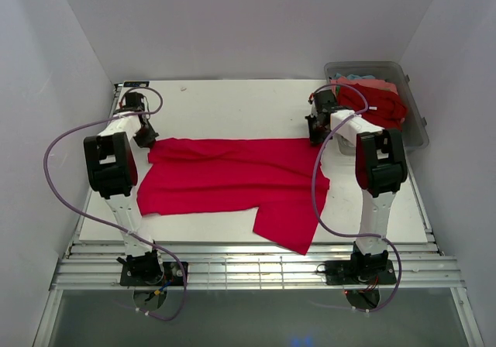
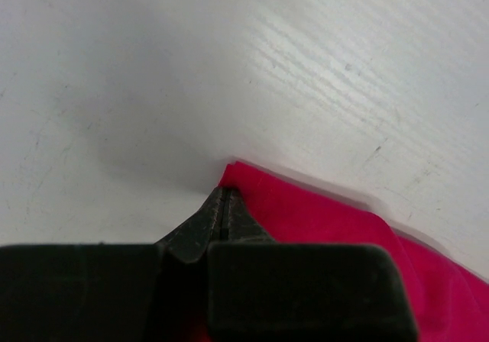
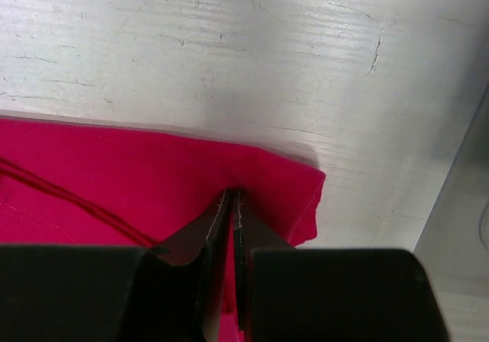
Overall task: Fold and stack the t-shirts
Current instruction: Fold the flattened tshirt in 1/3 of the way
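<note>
Centrally, a crimson t-shirt is seen spread flat on the white bench, with one flap jutting out at its near right corner. The left arm is stretched along the shirt's left edge and bent down at the wrist over its far left corner. There the left jaws are pressed together, with the cloth tip pinched at their ends. The right arm is posed in mirror fashion along the shirt's right edge, its wrist tipped down over the far right corner. The right jaws are closed to a thin slit on the far hem, just inside that corner. Beyond the shirt's far right corner, other t-shirts are heaped in a clear bin.
</note>
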Available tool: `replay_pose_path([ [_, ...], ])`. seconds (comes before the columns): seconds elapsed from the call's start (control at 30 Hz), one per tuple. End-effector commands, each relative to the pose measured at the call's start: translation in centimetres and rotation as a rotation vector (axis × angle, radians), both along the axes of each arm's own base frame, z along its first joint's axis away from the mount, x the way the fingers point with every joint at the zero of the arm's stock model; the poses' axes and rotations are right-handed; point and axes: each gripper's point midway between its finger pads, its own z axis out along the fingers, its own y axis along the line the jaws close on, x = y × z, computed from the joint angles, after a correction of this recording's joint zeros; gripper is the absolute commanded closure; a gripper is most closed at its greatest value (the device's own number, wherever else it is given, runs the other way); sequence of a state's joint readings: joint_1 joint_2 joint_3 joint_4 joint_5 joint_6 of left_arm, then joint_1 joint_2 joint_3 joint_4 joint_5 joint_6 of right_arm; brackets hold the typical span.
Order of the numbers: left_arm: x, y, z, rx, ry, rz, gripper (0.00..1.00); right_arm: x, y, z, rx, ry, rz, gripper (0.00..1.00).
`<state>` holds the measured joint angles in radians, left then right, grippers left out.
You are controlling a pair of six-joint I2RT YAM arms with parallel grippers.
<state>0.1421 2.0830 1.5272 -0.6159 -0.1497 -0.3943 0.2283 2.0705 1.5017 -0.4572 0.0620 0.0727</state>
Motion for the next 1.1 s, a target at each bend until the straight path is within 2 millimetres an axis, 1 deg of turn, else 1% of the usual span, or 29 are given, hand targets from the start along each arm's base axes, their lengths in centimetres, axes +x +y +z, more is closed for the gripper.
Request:
replay_pose_path([
  [0.0,0.8,-0.3,-1.3,-0.026,0.007,0.001,1.00,-0.2,-0.9,-1.5,-0.027,0.048,-0.030,0.89],
  [0.07,0.7,0.2,-2.2,0.001,0.031,0.013,1.00,0.1,-1.1,-1.7,-0.030,0.053,-0.033,0.89],
  [0.17,1.5,1.3,-2.3,0.045,0.042,0.026,1.00,0.7,-1.5,-1.8,-0.035,0.057,-0.036,0.90],
  [0.2,1.9,1.4,-2.3,0.046,0.041,0.024,1.00,1.0,-1.6,-1.9,-0.038,0.060,-0.037,0.90],
  [0.23,3.1,1.6,-1.5,0.051,0.013,0.023,1.00,1.2,-1.8,-2.0,-0.042,0.059,-0.039,0.90],
  [0.27,3.5,1.7,-2.1,0.050,0.023,0.022,1.00,1.7,-1.9,-2.0,-0.044,0.062,-0.042,0.89],
  [0.33,4.3,1.9,-1.9,0.054,0.025,0.024,1.00,2.1,-2.2,-2.2,-0.052,0.069,-0.046,0.90],
  [0.37,5.1,2.1,-1.5,0.060,0.016,0.026,1.00,2.3,-2.4,-2.8,-0.056,0.081,-0.048,0.90],
  [0.4,5.6,2.3,-1.2,0.067,0.011,0.031,1.00,2.8,-2.5,-2.5,-0.058,0.073,-0.051,0.90],
  [0.43,6.0,2.6,-1.0,0.081,0.009,0.034,1.00,3.0,-2.8,-2.9,-0.065,0.081,-0.057,0.90],
  [0.47,6.9,2.8,-0.1,0.086,-0.016,0.031,1.00,3.3,-3.0,-2.9,-0.064,0.080,-0.060,0.90],
  [0.5,7.2,2.8,-0.3,0.087,-0.014,0.028,1.00,3.8,-3.2,-2.7,-0.059,0.070,-0.066,0.90],
  [0.53,7.6,2.7,-0.2,0.080,-0.020,0.023,1.00,4.1,-3.2,-3.0,-0.053,0.074,-0.066,0.90],
  [0.57,8.5,2.7,0.4,0.079,-0.044,0.015,1.00,4.4,-3.2,-3.1,-0.048,0.072,-0.067,0.90],
  [0.6,8.8,2.5,0.0,0.070,-0.044,0.004,1.00,5.0,-3.3,-2.7,-0.043,0.063,-0.070,0.90],
  [0.63,9.1,2.1,0.0,0.052,-0.051,-0.008,1.00,5.2,-3.2,-3.3,-0.036,0.071,-0.068,0.90],
  [0.67,9.5,1.9,0.0,0.041,-0.059,-0.022,1.00,5.5,-3.1,-3.3,-0.028,0.068,-0.067,0.90],
  [0.7,10.3,1.7,0.7,0.031,-0.086,-0.040,1.00,5.8,-2.9,-3.3,-0.020,0.068,-0.063,0.90],
  [0.73,10.7,1.2,0.5,0.014,-0.092,-0.062,1.00,6.5,-2.3,-3.2,0.007,0.058,-0.053,0.90],
  [0.77,11.2,0.8,0.8,0.020,-0.100,-0.088,1.00,6.9,-2.0,-3.1,0.021,0.049,-0.046,0.89],
  [0.8,12.0,0.5,1.8,0.026,-0.129,-0.104,1.00,7.3,-1.8,-2.9,0.032,0.039,-0.042,0.90],
  [0.83,12.3,0.4,2.4,0.034,-0.142,-0.114,1.00,8.1,-0.6,-2.1,0.090,0.014,-0.009,0.89],
  [0.87,12.7,-0.3,3.3,0.042,-0.163,-0.134,1.00,8.5,-0.2,-1.6,0.112,-0.006,0.004,0.88],
  [0.9,13.0,-0.6,4.3,0.050,-0.185,-0.142,0.99,8.9,0.2,-0.9,0.130,-0.031,0.015,0.86],
  [0.93,13.4,-1.4,6.2,0.057,-0.222,-0.156,0.96,9.7,0.8,1.0,0.164,-0.096,0.035,0.83],
  [0.97,13.6,-1.6,7.4,0.068,-0.248,-0.160,0.83,10.0,1.1,2.1,0.180,-0.129,0.045,0.78],
  [1.0,13.7,-1.9,8.3,0.075,-0.266,-0.164,0.77,10.3,1.5,3.4,0.203,-0.165,0.059,0.76],
  [1.03,13.8,-2.6,10.6,0.088,-0.309,-0.173,0.70,10.6,1.8,5.8,0.218,-0.230,0.071,0.75],
  [1.07,13.8,-2.7,11.6,0.098,-0.330,-0.169,0.46,10.7,2.0,7.0,0.228,-0.263,0.080,0.73],
])
